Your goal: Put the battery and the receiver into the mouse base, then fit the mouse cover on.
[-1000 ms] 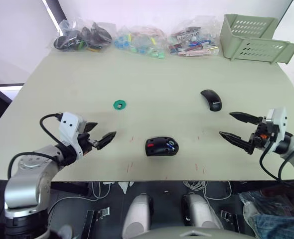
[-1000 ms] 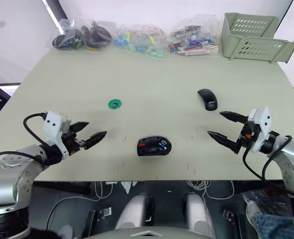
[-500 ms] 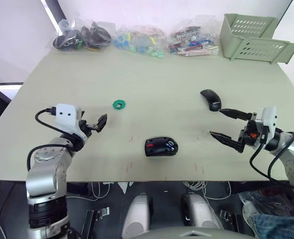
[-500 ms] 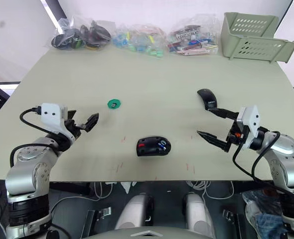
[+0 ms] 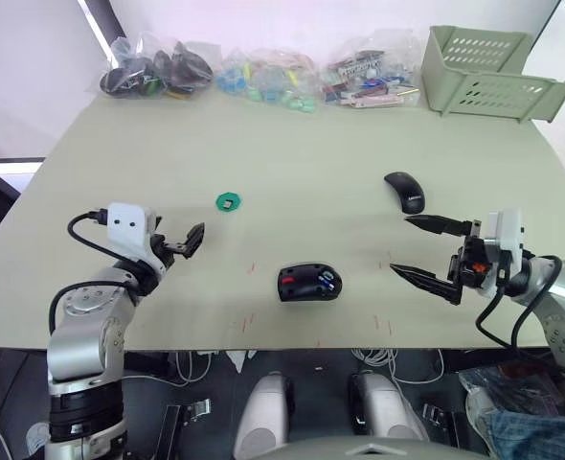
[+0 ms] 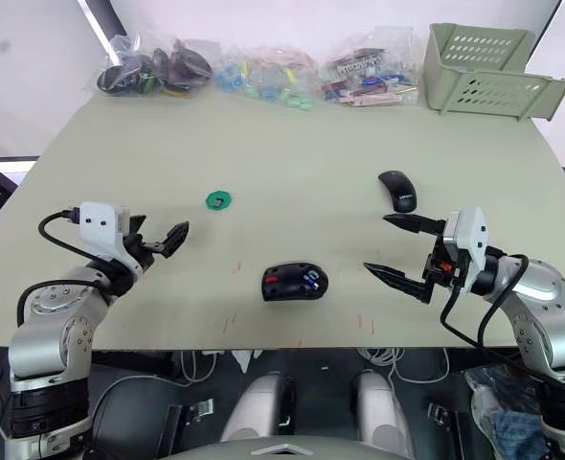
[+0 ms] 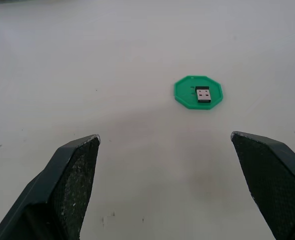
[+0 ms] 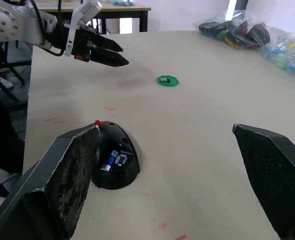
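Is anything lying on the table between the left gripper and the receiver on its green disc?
No. The left wrist view shows bare tabletop from the left gripper to the receiver, which rests on the green disc.

Both arms are showing rounded silver-grey metal casings. Each wrist is carrying a white boxy camera housing, with black cables looping from it back along the forearm. The left claw and right claw are each wearing two tapering black fingers with finely textured faces.
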Controlling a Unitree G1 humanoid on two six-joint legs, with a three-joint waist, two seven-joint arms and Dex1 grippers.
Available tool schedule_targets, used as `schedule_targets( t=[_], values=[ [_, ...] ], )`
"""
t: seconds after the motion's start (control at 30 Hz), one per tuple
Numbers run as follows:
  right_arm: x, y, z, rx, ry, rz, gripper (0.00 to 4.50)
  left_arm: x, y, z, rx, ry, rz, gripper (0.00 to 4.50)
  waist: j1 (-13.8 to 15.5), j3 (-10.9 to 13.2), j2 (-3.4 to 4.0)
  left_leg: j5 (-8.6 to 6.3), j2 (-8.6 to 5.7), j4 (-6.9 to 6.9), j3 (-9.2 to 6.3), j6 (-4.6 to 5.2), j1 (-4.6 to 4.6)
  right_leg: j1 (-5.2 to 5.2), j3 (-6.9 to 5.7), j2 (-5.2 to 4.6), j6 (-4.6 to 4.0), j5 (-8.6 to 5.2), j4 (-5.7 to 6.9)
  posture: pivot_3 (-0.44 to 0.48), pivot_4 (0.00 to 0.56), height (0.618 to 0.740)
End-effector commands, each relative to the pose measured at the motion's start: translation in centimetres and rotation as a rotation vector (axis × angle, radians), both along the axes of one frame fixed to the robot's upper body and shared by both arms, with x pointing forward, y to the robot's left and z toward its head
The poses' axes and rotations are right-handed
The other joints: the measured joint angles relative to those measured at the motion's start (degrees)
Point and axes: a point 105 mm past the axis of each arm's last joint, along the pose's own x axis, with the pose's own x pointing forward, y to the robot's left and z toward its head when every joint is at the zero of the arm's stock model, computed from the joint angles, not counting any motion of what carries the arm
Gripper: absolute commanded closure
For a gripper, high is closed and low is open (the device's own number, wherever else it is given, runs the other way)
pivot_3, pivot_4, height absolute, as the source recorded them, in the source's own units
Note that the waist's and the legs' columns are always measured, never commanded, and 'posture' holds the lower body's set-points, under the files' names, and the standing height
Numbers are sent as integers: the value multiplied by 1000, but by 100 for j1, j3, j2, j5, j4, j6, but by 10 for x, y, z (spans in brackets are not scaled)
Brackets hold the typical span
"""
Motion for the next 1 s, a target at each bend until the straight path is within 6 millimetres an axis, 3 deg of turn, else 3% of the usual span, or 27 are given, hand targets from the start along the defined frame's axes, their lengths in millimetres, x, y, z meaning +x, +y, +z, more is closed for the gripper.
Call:
schedule_targets(
  t=[0.03,0.13,0.27,0.6,0.7,0.73,1.0],
  values=[
    [-3,3,10,3,-39,13,0,3,-2,13,5,-63,-3,43,0,0,0,0,0,0,1,0,1,0,0,0,0,0,0,0,150,740],
    [-10,3,11,-2,-25,35,0,2,-5,8,-16,-61,-7,43,-2,0,0,0,-1,0,1,0,1,0,0,-1,0,0,0,0,150,740],
    [-11,0,10,-33,-40,29,0,4,-18,6,-40,-78,6,885,1,0,0,0,-1,0,0,0,-1,0,0,-2,4,2,-1,0,150,740],
    [1,-5,10,37,-25,-58,0,28,-33,14,-80,-73,25,885,0,-1,-2,1,-3,3,-2,0,-3,1,-11,4,11,6,3,0,150,740],
    [8,-10,10,48,-24,-88,0,33,-36,15,-87,-65,27,1682,-12,-1,-2,0,-4,2,1,-1,-4,1,-7,3,20,12,0,0,150,740],
    [9,-11,10,47,-24,-88,0,35,-37,14,-87,-58,27,2148,-14,-1,-2,0,-5,2,1,-1,-7,0,-7,3,20,13,-2,0,150,740],
    [11,-19,5,13,-33,-89,0,54,-44,4,-89,-18,79,2148,7,-1,-1,1,-7,8,-18,0,-21,-1,-30,4,21,13,-3,0,150,740]
  ],
)
